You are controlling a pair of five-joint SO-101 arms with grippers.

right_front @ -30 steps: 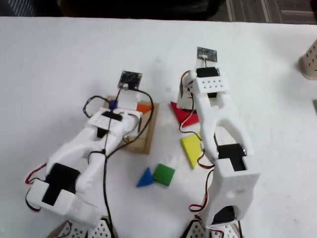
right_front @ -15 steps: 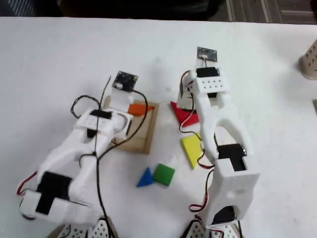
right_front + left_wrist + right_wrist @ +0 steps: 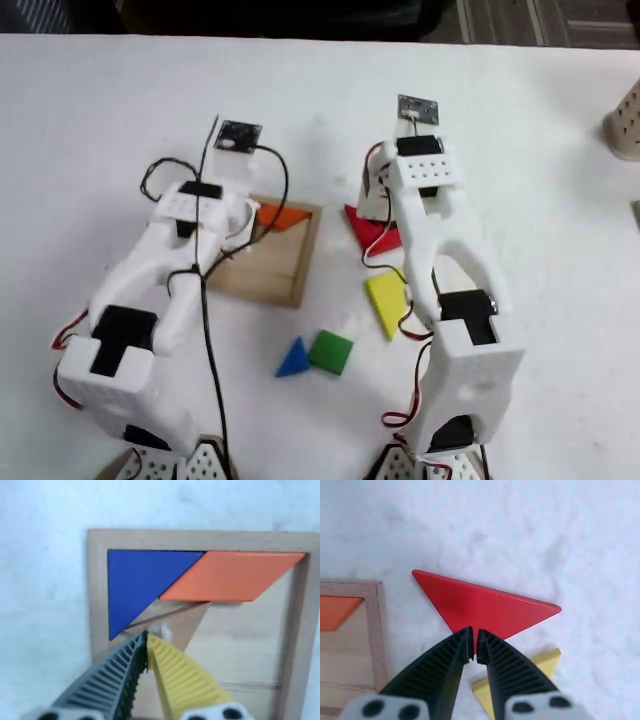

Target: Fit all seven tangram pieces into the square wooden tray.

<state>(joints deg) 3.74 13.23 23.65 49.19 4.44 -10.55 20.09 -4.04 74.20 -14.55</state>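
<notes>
Fingers are being held together on both — left gripper (image 3: 146, 639) over the wooden tray (image 3: 97, 590), right gripper (image 3: 474, 639) over the red triangle (image 3: 485, 604).

1. Table (image 3: 100, 120): a white, matt top that spans almost the whole high view. The light is soft and even, and shadows are faint.
2. In the wrist views the top looks slightly mottled and uneven.
3. Dark strip (image 3: 300, 15): runs behind the table's far edge.
4. Floor (image 3: 540, 20): grey with pale stripes, at the far right corner.
5. Slatted patch (image 3: 40, 15): blue-grey, at the far left corner.
6. Beige perforated object (image 3: 625, 125): on the table at its right edge, cut off by the frame.
</notes>
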